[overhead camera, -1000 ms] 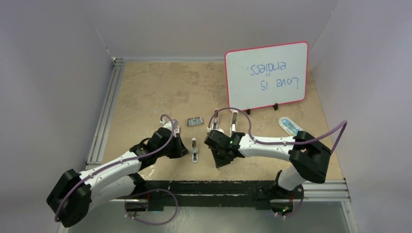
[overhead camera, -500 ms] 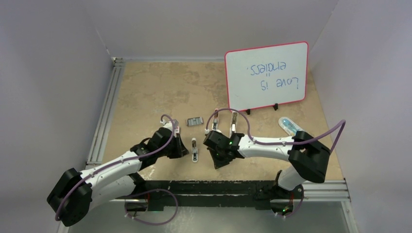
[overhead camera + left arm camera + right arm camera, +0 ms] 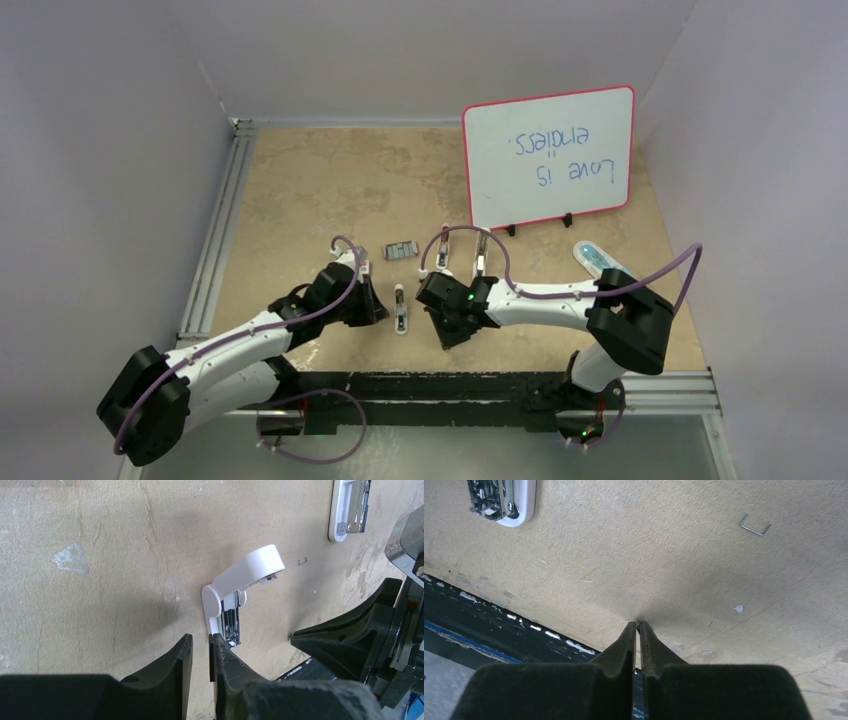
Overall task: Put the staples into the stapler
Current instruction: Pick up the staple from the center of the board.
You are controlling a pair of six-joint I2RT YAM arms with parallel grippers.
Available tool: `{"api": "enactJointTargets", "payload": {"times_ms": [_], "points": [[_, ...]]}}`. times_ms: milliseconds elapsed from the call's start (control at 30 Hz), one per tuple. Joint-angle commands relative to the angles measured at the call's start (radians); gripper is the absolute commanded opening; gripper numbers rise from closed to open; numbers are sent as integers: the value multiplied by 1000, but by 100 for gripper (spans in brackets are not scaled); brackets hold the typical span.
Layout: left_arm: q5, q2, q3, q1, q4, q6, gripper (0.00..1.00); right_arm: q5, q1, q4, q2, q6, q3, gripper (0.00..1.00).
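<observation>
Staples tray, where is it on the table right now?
In the top view the grey staples tray lies centrally, just beyond the open white stapler, with another stapler close on its right.

Glossy white plastic stapler (image 3: 248, 570), shiny metal channel (image 3: 231, 625), matt rough tabletop (image 3: 100, 580), perhaps fibreboard

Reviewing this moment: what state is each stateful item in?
Open stapler: lid hinged up, metal channel exposed.
Staples tray: uncovered, lying on the table.
Loose staple: lying alone on the table.
Left claw: narrow gap, nothing between the fingers.
Right claw: shut, tips down at the table.
Whiteboard: propped upright, written on.
</observation>
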State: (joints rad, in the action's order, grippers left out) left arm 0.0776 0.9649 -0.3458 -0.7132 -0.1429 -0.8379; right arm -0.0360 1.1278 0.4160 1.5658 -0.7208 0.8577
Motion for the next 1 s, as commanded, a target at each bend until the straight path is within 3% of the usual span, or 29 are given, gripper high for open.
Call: {"api": "enactJointTargets", "payload": {"times_ms": [0, 100, 300, 600, 800, 900, 967], "points": [[-2, -3, -7, 1, 39, -9, 18, -32, 8, 19, 10, 9, -13, 6], [-1, -5, -7, 1, 39, -9, 18, -35, 8, 20, 8, 8, -18, 0], [1, -18, -11, 1, 26, -13, 18, 34, 3, 27, -28, -23, 0, 0], [22, -106, -28, 1, -27, -52, 20, 385, -202, -185, -141, 6, -47, 0], [209, -202, -20, 1, 84, -33, 42, 646, -352, -400, -208, -65, -149, 0], [375, -189, -17, 1, 204, -17, 57, 766, -401, -505, -243, -119, -213, 0], [454, -159, -18, 1, 272, -18, 61, 838, -415, -569, -270, -155, -245, 0]]}}
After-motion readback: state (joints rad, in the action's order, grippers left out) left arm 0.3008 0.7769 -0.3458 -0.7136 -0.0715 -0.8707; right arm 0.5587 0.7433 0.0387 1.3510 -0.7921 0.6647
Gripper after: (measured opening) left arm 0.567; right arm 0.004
